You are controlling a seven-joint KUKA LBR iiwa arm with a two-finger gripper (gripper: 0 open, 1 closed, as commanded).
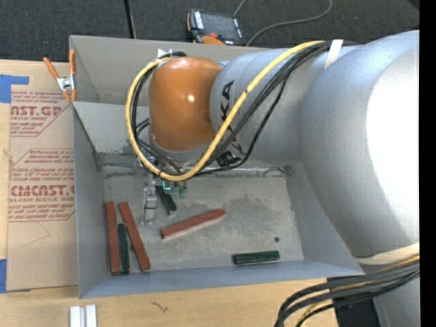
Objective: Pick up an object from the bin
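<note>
My gripper [158, 206] hangs below the orange cover, over the left middle of the bin floor. Its fingers stand apart, open, with nothing visible between them. A red-brown flat stick [193, 224] lies slanted on the floor just right of and below the fingertips, its left end nearest to them. To the left lie two more red-brown sticks [135, 236], side by side, with a dark green stick [122, 248] between them.
Another dark green stick [256, 257] lies near the bin's front wall at the right. The arm's thick body covers the bin's right and back. The sloped left wall rises close to the sticks on the left.
</note>
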